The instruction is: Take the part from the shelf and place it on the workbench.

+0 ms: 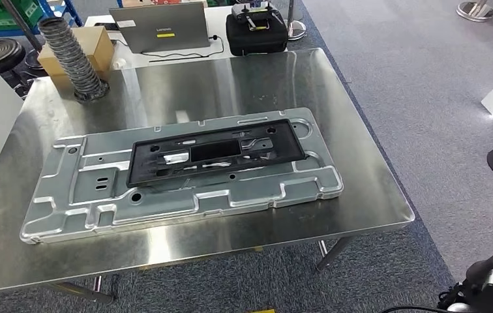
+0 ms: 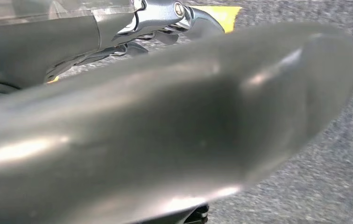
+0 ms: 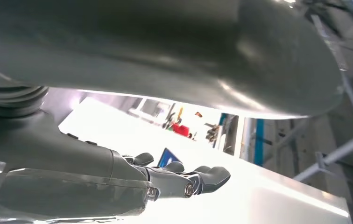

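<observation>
A black rectangular plastic frame part (image 1: 214,155) lies flat on a large silver stamped metal panel (image 1: 68,208), which rests on the steel workbench (image 1: 231,78). My left hand (image 2: 174,18) hangs over grey carpet with its thick thumb (image 2: 165,135) close to the lens. Its fingers (image 2: 202,23) stretch out with nothing in them. My right hand (image 3: 174,179) is also empty, its fingers (image 3: 212,176) extended and apart from the big thumb (image 3: 165,51) above them. Neither hand touches the part.
At the bench's far left stands a grey corrugated hose (image 1: 71,55) beside a cardboard box (image 1: 94,42). Behind the bench sit a laptop (image 1: 162,26) and a black case (image 1: 255,32). Grey carpet (image 1: 426,98) lies to the right.
</observation>
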Tool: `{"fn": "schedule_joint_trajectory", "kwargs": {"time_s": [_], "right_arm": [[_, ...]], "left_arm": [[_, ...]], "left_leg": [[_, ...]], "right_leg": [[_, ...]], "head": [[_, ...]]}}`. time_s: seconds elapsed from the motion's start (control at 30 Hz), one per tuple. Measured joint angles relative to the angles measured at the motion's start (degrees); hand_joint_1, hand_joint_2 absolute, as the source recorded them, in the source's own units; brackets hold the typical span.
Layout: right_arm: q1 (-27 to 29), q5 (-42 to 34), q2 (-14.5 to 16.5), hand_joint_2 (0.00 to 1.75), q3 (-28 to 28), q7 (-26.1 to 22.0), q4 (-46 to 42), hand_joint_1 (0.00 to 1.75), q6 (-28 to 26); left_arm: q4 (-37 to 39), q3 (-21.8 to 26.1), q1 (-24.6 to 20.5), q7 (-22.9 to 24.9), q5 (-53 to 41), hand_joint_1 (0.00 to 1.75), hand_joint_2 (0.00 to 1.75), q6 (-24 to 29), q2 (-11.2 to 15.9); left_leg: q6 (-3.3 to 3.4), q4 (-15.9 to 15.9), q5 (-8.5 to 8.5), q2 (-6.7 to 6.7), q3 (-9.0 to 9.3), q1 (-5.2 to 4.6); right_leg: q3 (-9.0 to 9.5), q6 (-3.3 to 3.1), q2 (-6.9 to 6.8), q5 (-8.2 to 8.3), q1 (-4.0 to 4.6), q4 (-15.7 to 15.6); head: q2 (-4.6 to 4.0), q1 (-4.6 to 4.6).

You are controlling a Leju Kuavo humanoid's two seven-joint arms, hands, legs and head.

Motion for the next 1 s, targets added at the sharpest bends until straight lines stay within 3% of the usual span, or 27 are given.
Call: {"fn": "schedule_joint_trajectory", "kwargs": {"time_s": [0.07, 0.13, 0.2, 0.27, 0.3, 0.37, 0.43, 0.47, 0.5, 0.53, 0.57, 0.63, 0.67, 0.7, 0.77, 0.83, 0.93, 0.97, 1.0], "right_arm": [[0.8, 2.8, 0.3, 0.0, -1.0, 0.0, 1.2, 0.0, -0.3], [1.4, 5.6, 1.0, 0.0, -2.2, 0.0, 2.7, 0.0, -0.1], [1.7, 8.5, 1.8, 0.0, -3.6, 0.0, 4.8, 0.0, 0.5], [1.9, 11.3, 2.4, 0.0, -5.2, 0.0, 7.6, 0.0, 1.3], [2.0, 12.6, 2.8, 0.0, -6.1, 0.0, 9.2, 0.0, 1.6], [2.1, 15.1, 3.3, 0.0, -8.1, 0.0, 13.0, 0.0, 1.8], [2.0, 17.2, 3.8, 0.0, -10.0, 0.0, 17.3, 0.0, 1.7], [2.0, 18.0, 4.1, 0.0, -10.9, 0.0, 19.4, 0.0, 1.5], [2.0, 18.7, 4.2, 0.0, -11.7, 0.0, 21.4, 0.0, 1.3], [2.0, 19.5, 4.3, 0.0, -12.5, 0.0, 23.4, 0.0, 1.0], [1.9, 20.2, 4.3, 0.0, -13.1, 0.0, 25.2, 0.0, 0.6], [1.6, 22.1, 4.3, 0.0, -14.4, 0.0, 28.9, 0.0, -0.6], [1.3, 23.1, 4.3, 0.0, -15.2, 0.0, 31.2, 0.0, -1.3], [1.0, 24.0, 4.1, 0.0, -16.1, 0.0, 33.9, 0.0, -1.9], [0.2, 26.0, 3.3, 0.0, -18.2, 0.0, 40.3, 0.0, -2.8], [-0.7, 27.8, 2.2, 0.0, -20.2, 0.0, 47.2, 0.0, -3.5], [-2.1, 30.6, 1.0, 0.0, -22.4, 0.7, 57.4, 0.0, -4.5], [-2.6, 31.8, 0.7, 0.0, -22.9, 1.4, 60.8, 0.0, -4.8], [-3.1, 33.3, 0.6, 0.0, -23.3, 2.6, 64.0, 0.0, -5.2]], "left_arm": [[0.0, 0.0, -0.1, 0.1, -0.1, 0.0, 0.0, 0.0, 0.0], [0.0, 0.0, -0.3, 0.2, -0.3, 0.0, 0.0, 0.0, 0.0], [-0.1, 0.0, -0.5, 0.2, -0.6, 0.0, 0.0, -0.1, 0.0], [-0.1, 0.0, -0.5, 0.2, -0.9, 0.0, 0.0, -0.2, -0.2], [-0.1, 0.0, -0.5, 0.2, -1.1, 0.0, 0.0, -0.2, -0.3], [-0.1, 0.0, -0.4, 0.3, -1.3, 0.0, 0.0, -0.2, -0.6], [-0.1, 0.0, -0.4, 0.5, -1.7, 0.0, 0.0, -0.1, -0.7], [-0.1, 0.0, -0.3, 0.6, -1.9, 0.0, 0.0, 0.0, -0.8], [-0.1, 0.0, -0.3, 0.8, -2.1, 0.0, 0.0, 0.1, -0.9], [-0.1, 0.0, -0.2, 0.9, -2.2, 0.0, 0.0, 0.1, -1.0], [-0.1, 0.0, -0.2, 1.1, -2.3, 0.0, 0.0, 0.2, -1.1], [-0.1, 0.0, -0.2, 1.3, -2.3, 0.0, 0.0, 0.3, -1.3], [-0.1, 0.0, -0.2, 1.4, -2.3, 0.0, 0.0, 0.3, -1.4], [-0.1, 0.0, -0.2, 1.5, -2.3, 0.0, 0.0, 0.4, -1.5], [-0.1, 0.0, -0.2, 1.6, -2.4, 0.0, 0.0, 0.6, -1.7], [-0.1, 0.0, 0.0, 1.7, -2.4, 0.0, 0.0, 0.7, -1.9], [0.0, 0.0, 0.1, 1.6, -2.7, 0.0, 0.0, 0.6, -2.1], [0.0, 0.0, 0.1, 1.5, -2.8, 0.0, 0.0, 0.6, -2.2], [0.0, 0.0, 0.1, 1.4, -3.0, 0.0, 0.0, 0.5, -2.2]], "left_leg": [[0.5, -5.3, 2.83, 0.0, 5.18, -0.18], [1.2, -13.7, 3.09, 0.04, 11.13, -0.54], [1.67, -17.7, 2.33, 0.05, 13.17, -0.92], [2.23, -18.4, 3.4, 0.17, 12.54, -0.89], [2.66, -18.6, 4.09, 0.3, 12.12, -0.78], [3.31, -19.0, 5.55, 0.58, 10.92, -0.57], [3.51, -18.9, 6.81, 0.62, 9.28, -0.63], [3.46, -18.7, 7.37, 0.64, 8.42, -0.65], [3.36, -18.5, 7.89, 0.66, 7.53, -0.67], [3.23, -18.2, 8.33, 0.66, 6.68, -0.65], [3.05, -17.8, 8.72, 0.66, 5.87, -0.63], [2.51, -17.3, 9.42, 0.66, 4.68, -0.68], [2.17, -17.1, 9.78, 0.68, 4.4, -0.68], [1.82, -17.2, 10.2, 0.7, 4.23, -0.64], [1.14, -17.3, 10.79, 0.68, 4.02, -0.47], [0.65, -15.4, 8.39, 0.59, 3.03, -0.38], [0.34, -4.9, 0.69, 0.56, -0.12, -0.34], [0.28, -1.9, -0.53, 0.56, -0.54, -0.34], [0.25, -0.7, -0.58, 0.56, -0.05, -0.35]], "right_leg": [[-1.56, 0.18, 0.01, 0.89, 0.11, 0.6], [-2.55, 0.62, -0.01, 1.69, 0.26, 1.0], [-2.8, 1.28, -0.09, 2.61, 0.17, 0.9], [-2.91, 2.0, -0.02, 3.31, 0.0, 0.7], [-3.25, 2.33, 0.11, 2.49, -0.06, 1.2], [-4.71, 2.92, 0.34, -2.32, -0.3, 5.6], [-6.5, 3.52, 0.34, -7.5, -0.58, 13.0], [-6.7, 3.77, 0.34, -8.3, -0.74, 15.8], [-6.07, 3.97, 0.34, -7.83, -0.92, 16.8], [-4.36, 4.08, 0.33, -6.44, -1.08, 15.6], [-1.65, 4.1, 0.33, -4.94, -1.21, 12.3], [4.35, 3.74, 0.35, -4.33, -1.12, 3.5], [6.17, 3.39, 0.37, -4.61, -0.93, 0.5], [6.95, 3.02, 0.38, -5.01, -0.68, -1.1], [6.53, 2.17, 0.23, -4.26, -0.55, -1.7], [5.72, 1.25, 0.0, -3.2, -0.72, -2.0], [3.88, 0.64, -0.16, -1.85, -0.61, -1.9], [3.18, 0.64, -0.18, -1.5, -0.54, -1.6], [2.47, 0.68, -0.19, -1.22, -0.49, -1.3]], "head": [[0.0, -0.01], [0.01, 0.02], [0.01, -0.09], [0.0, -0.25], [0.0, -0.22], [0.01, 0.05], [0.01, 0.22], [0.0, 0.22], [0.0, 0.23], [0.01, 0.22], [0.01, 0.24], [0.01, 0.21], [0.01, 0.21], [0.01, 0.21], [0.0, 0.22], [0.0, 0.09], [0.01, -0.1], [0.01, -0.08], [0.01, -0.09]]}}
